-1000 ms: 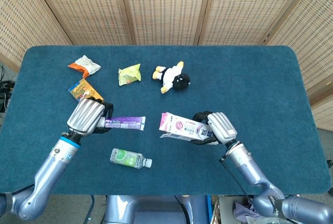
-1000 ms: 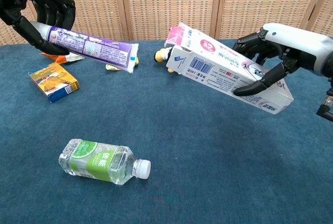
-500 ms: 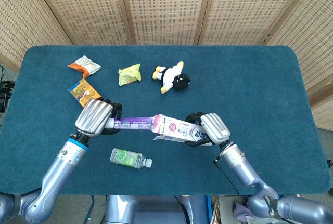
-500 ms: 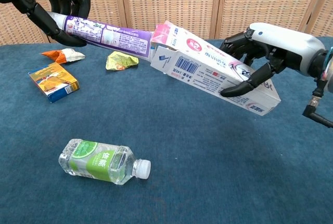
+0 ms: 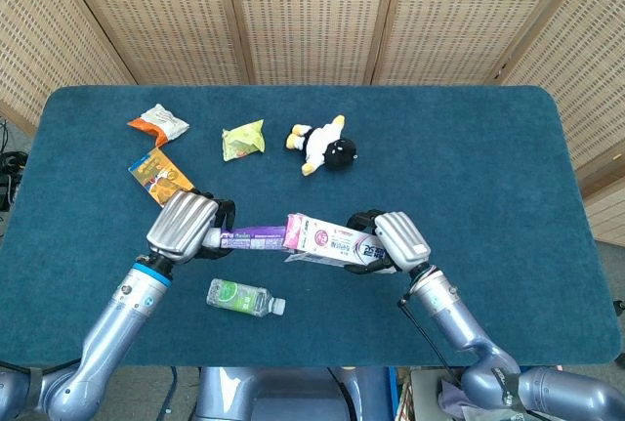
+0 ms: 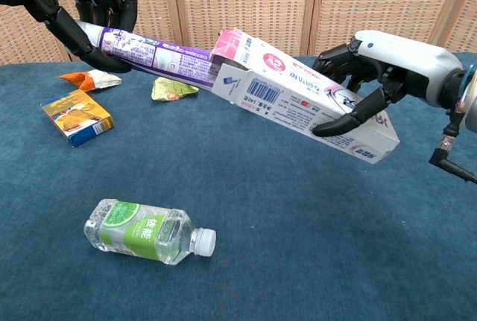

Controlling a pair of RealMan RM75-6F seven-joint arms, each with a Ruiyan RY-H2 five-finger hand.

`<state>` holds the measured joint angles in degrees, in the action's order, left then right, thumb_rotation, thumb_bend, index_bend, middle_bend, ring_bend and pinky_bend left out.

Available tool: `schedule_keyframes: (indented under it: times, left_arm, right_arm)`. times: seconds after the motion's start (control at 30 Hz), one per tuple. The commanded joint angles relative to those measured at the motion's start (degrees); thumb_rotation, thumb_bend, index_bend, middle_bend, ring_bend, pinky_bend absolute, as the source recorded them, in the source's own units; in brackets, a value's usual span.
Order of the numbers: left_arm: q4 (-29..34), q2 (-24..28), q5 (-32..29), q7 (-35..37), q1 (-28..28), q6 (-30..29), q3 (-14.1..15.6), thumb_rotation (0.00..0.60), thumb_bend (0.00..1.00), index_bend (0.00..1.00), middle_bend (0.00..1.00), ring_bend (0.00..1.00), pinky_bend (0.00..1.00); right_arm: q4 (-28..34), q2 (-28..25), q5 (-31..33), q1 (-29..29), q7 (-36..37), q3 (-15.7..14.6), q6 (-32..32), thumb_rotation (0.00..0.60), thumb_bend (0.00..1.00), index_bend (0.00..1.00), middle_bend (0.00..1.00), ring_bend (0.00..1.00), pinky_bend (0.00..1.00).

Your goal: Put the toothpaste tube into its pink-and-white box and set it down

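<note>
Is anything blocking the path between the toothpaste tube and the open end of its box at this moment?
Nothing visible blocks it. The left hand holds the purple-and-white toothpaste tube, whose tip is already at the open flaps of the pink-and-white cardboard box, gripped by the right hand above the blue table.

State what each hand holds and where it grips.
Left hand grips the toothpaste tube near its cap end; right hand grips the pink-and-white box toward its closed end.
</note>
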<state>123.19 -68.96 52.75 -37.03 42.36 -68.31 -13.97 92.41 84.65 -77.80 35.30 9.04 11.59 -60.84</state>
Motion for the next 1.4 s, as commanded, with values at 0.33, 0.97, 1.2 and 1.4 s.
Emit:
schedule_keyframes:
  times: [0.33,0.97,1.2,1.4]
  left_arm:
    - [0.7,-1.3,-0.2,0.2,1.2,-1.4,0.4,0.6,0.24,0.77,0.67,0.56,0.51]
    - [-1.2,-5.9,-1.6,-1.4,3.8,-2.7,1.1,0.6,0.24,0.77,0.67,0.56,0.51]
    - [-3.2,-9.7,0.8,-2.0,5.0,-3.9,1.2,0.6,0.24,0.77,0.67,0.56,0.51]
    - [-4.7,-12.8,2.6,-2.5,5.6,-4.7,1.6,0.6,0.24,0.77,0.67,0.56,0.51]
  right_arm:
    - [0.1,0.0,0.1,0.1,-0.1,-0.3,0.1,0.6,0.04,0.67,0.57,0.44,0.51]
    - [2.7,-1.0,-0.8,0.4,-1.0,-0.4,-0.1,0.6,0.04,0.67,0.57,0.44,0.51]
    - [4.3,-1.3,-0.8,0.5,-0.7,-0.3,-0.2,0.6,0.04,0.67,0.57,0.44,0.51]
    - [5.3,-1.5,-0.7,0.5,0.1,0.0,-0.4,0.6,0.04,0.67,0.57,0.44,0.51]
